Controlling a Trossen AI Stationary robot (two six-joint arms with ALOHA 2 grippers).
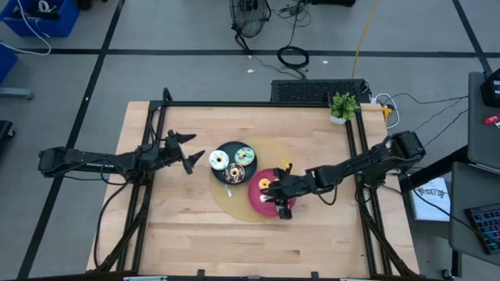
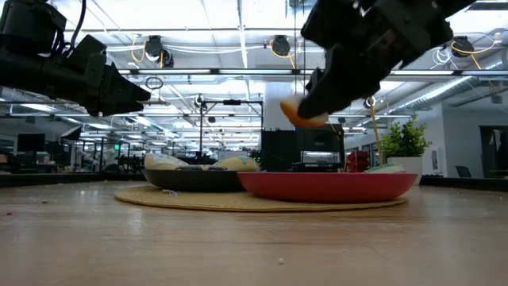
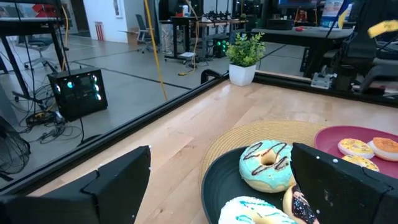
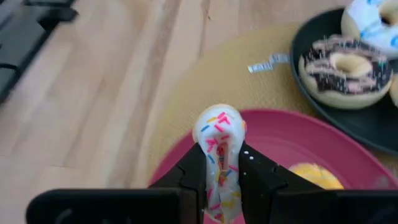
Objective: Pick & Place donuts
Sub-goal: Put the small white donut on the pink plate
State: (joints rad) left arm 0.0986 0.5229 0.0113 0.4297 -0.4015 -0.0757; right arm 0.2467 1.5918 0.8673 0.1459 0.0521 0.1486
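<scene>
Right wrist view: right gripper (image 4: 222, 171) pinches white sprinkled donut (image 4: 221, 149) edge-on between fingers, above red plate (image 4: 298, 143). Yellow donut (image 4: 314, 174) lies on red plate just beyond. Chocolate-iced donut (image 4: 346, 70) on black plate (image 4: 373, 127) farther off. High view: red plate (image 1: 262, 199) and black plate (image 1: 223, 152) sit side by side on round woven mat (image 1: 234, 204), mid-table. Left gripper (image 1: 190, 150) hovers beside black plate, jaws spread, empty. Teal-iced donut (image 3: 267, 165) on black plate. Potted plant (image 1: 343, 107) at far table edge.

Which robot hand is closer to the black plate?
The left hand hovers open just beside the black plate, while the right hand is farther off, over the red plate, holding a sprinkled donut.
</scene>
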